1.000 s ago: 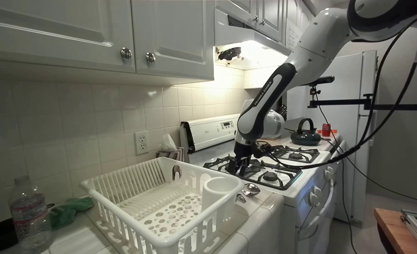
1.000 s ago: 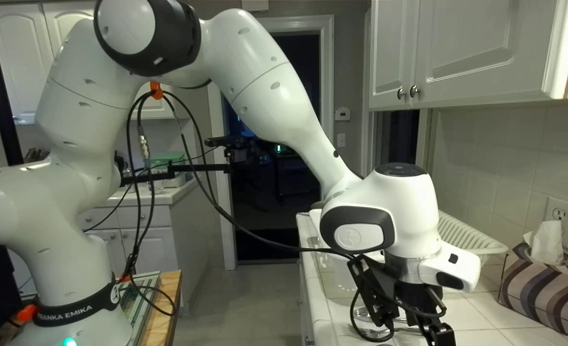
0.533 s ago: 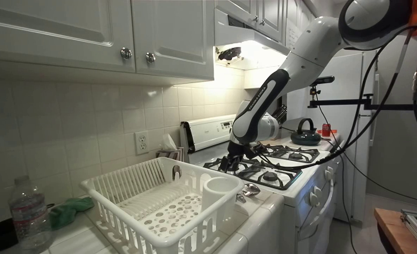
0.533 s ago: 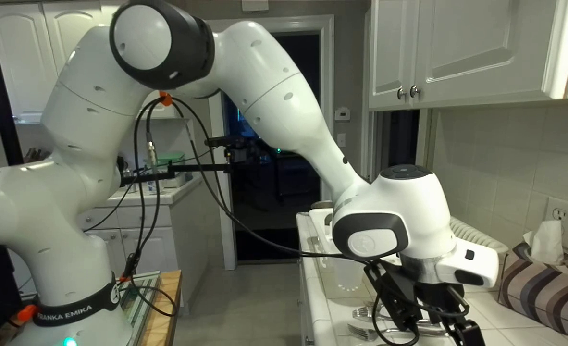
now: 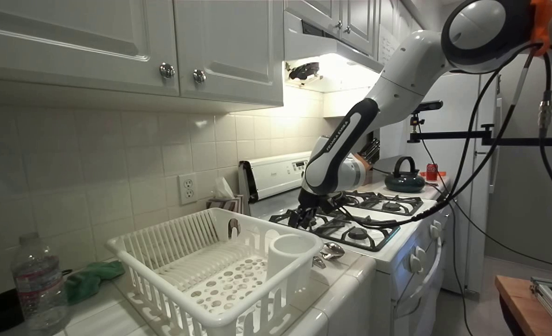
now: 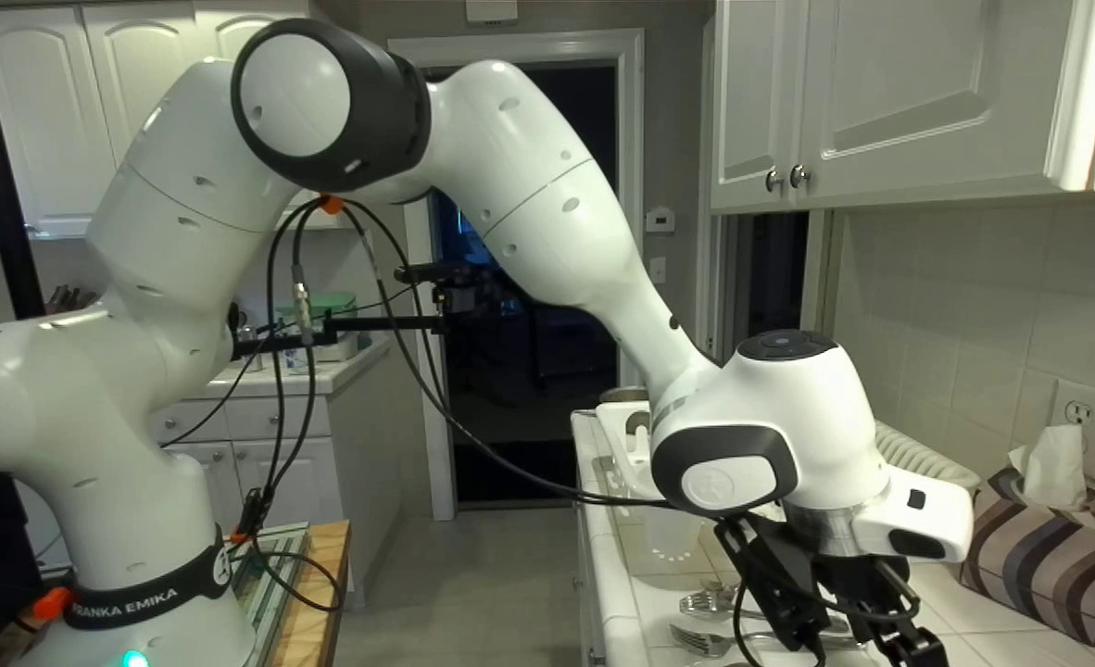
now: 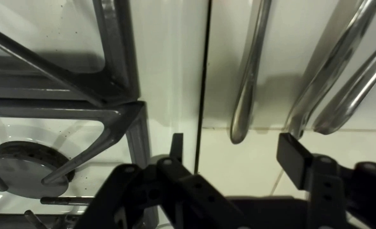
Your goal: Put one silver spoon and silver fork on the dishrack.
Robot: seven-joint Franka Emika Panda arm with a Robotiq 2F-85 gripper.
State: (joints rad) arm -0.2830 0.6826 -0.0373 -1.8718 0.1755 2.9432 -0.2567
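Gripper (image 7: 234, 152) just shifted toward tissue box (image 6: 1034, 570); jaws wide, empty, prob. lining up w/ wrist view's leftmost cutlery handle (image 7: 243, 111); silver fork (image 6: 707, 642) not yet in dishrack (image 5: 164, 283).

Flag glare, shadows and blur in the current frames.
Wrist view: cutlery handles show bright highlights and cast shadows alongside; fingers near-black, look slightly soft. In an exterior view, range hood's underside looks blown out. In an exterior view, doorway nearly black.
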